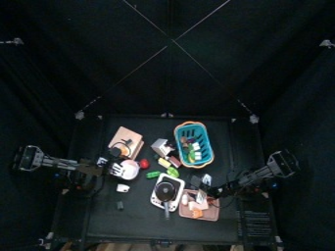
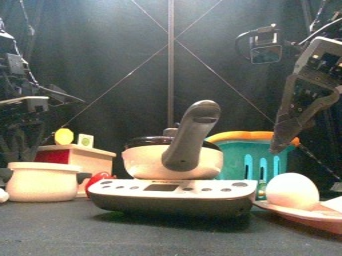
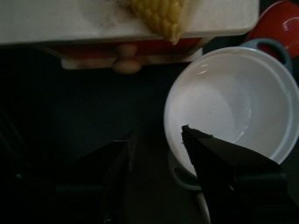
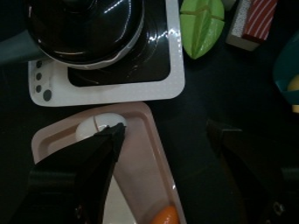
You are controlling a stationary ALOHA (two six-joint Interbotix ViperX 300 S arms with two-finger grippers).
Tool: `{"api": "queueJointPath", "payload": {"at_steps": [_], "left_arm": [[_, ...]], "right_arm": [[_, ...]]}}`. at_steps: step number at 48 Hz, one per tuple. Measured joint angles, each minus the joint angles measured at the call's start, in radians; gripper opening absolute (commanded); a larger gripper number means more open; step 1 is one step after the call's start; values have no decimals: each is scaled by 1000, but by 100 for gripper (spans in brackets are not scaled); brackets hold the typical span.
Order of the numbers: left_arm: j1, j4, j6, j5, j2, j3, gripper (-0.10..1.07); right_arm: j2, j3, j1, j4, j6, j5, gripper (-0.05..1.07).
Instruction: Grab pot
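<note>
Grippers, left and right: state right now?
Left gripper: open, holding nothing, at the pot rim.
Right gripper: open, holding nothing, above the pink tray.

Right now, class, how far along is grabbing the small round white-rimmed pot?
Done: left gripper sits at the small round white-rimmed pot, jaws open beside its rim. In hand: nothing gripped. Left: close and lift. Right gripper rests open above a pale pink tray.
</note>
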Motion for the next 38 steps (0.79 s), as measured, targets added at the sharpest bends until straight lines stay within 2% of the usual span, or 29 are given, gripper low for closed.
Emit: {"api": "queueJointPath", "payload": {"at_steps": [18, 28, 38], "left_arm": [[64, 3, -3, -83, 26, 21, 79], [89, 9, -2, -150, 89, 29, 67], [92, 11, -3, -161, 117, 29, 51]], "right_arm": [[0, 2, -2, -2, 0, -2, 103], [0, 0, -2, -2, 0, -3, 103], [2, 0, -2, -2, 0, -5, 103]]}}
